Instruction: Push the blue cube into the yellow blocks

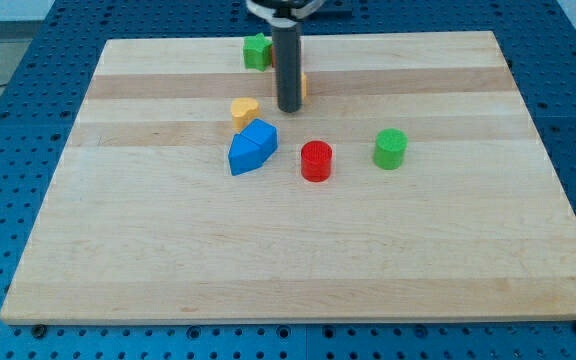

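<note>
— How many blocks are on the table [448, 260]?

— Eight. Two blue: the blue cube [262, 135] and a blue wedge-like block [240, 157], touching each other. Two yellow: a rounded yellow block [244, 109] and a second yellow block [304, 86], mostly hidden behind my rod, so I cannot tell its shape. Two green: a green block [257, 51] near the view's top edge and a green cylinder [390, 148]. Two red: a red cylinder [316, 160] and a red block, mostly hidden behind my rod.

— Edges and room?

— Only the green block by the top edge and the red block beside it sit close to a border. The others cluster in the upper middle, with wide bare wood toward the view's bottom, left and right.

— And the claw?

— The arm ends in a plain rod rather than a claw; it has hold of nothing. My tip [289, 109] stands on the wood between the two yellow blocks.

— The cube relative to it?

— The blue cube lies just below and slightly left of my tip, near it but apart. The rounded yellow block sits just above the cube, almost touching it.
</note>
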### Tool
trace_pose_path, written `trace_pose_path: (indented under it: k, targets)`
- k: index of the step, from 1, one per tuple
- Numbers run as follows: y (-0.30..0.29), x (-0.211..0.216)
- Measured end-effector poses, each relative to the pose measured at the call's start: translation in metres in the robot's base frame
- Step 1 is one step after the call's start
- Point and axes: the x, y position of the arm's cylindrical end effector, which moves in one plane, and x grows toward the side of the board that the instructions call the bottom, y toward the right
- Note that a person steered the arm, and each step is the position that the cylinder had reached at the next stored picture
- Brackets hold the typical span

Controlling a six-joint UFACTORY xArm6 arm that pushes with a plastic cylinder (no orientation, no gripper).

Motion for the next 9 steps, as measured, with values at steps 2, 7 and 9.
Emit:
trace_pose_path:
  k: [2, 7, 9]
  targets:
    - [-0.008, -0.031]
    - [-0.067, 0.066]
    - [-0.072, 0.031]
